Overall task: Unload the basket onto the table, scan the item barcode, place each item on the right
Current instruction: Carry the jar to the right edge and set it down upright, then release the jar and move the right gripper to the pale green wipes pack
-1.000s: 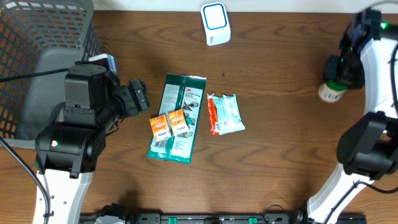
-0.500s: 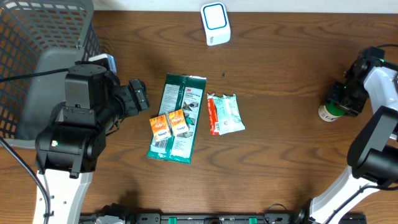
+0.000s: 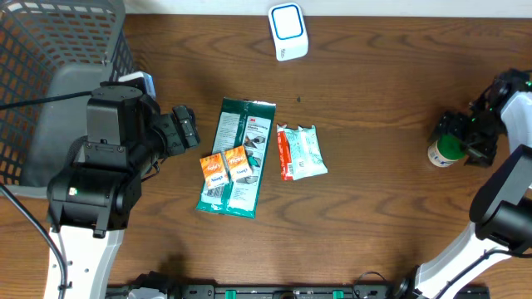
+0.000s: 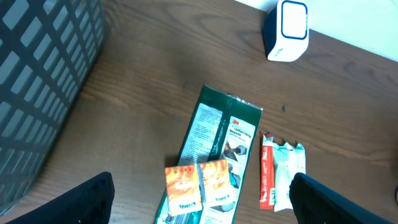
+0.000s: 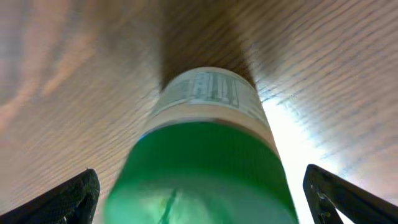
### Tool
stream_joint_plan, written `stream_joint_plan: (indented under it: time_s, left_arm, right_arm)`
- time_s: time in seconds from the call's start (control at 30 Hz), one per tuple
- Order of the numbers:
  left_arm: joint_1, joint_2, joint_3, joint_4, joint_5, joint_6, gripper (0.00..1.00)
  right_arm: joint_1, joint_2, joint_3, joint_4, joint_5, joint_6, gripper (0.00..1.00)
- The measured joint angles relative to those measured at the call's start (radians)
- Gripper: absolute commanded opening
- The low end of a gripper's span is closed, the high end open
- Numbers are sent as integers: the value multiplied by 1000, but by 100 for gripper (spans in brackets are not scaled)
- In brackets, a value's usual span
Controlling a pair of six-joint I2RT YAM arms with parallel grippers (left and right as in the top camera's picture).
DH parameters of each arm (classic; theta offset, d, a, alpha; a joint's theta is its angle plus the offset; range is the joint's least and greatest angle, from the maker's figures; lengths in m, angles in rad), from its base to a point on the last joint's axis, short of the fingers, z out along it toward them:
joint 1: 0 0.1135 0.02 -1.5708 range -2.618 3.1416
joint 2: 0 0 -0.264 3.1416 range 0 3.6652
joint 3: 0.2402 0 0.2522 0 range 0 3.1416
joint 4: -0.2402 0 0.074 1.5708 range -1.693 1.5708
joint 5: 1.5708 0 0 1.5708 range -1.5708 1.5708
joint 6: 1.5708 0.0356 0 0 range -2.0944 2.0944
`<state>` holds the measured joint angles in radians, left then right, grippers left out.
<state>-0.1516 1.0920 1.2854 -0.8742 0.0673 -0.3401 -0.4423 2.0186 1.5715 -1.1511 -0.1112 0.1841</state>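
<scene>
The scan is not under way as far as shows: nothing sits in front of the scanner (image 3: 288, 31) and neither hand holds anything. The right hand (image 5: 205, 196) is open, its fingers standing wide on either side of the bottle (image 5: 205, 106) without touching it. The bottle stands upright on the worktop (image 3: 374, 199), directly between and below those fingers, green cap up. I judge it to be the item in hand (whether its code has been read, the pictures cannot say). If not, it has to be gripped and lifted again and carried to the scanner, which lies well apart from this hand. The left hand (image 4: 202, 180) is open too and empty, with the other goods just ahead of it.

Count: one bottle, one scanner, one green pack (image 3: 241, 133), two orange sachets (image 3: 214, 172) lying on it, one red-and-white pack (image 3: 301, 152) just beside it, and one basket (image 3: 50, 50) behind the left hand
</scene>
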Motion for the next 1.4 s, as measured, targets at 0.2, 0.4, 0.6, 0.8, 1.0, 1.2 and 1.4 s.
stream_joint_plan:
  time_s: [0.2,0.4,0.6,0.8,1.0,1.2,1.4]
  left_arm:
    - [0,0,0,0,0,0,90]
    - [0,0,0,0,0,0,90]
    - [0,0,0,0,0,0,90]
    - [0,0,0,0,0,0,90]
    - [0,0,0,0,0,0,90]
    - [0,0,0,0,0,0,90]
    - [0,0,0,0,0,0,90]
  right_arm:
    - [-2,-37,119,-94,-13,3,99]
    - [-2,-156,139,-82,-82,32,99]
    - [2,-204,150,-85,-344,44,99]
    - [81,-204,142,-88,-465,35,99]
    - [259,-204,78,-70,-396,29,99]
    - [447,-204,-63,83,-297,37,99]
    - [589,-203,-238,299,-268,55,99]
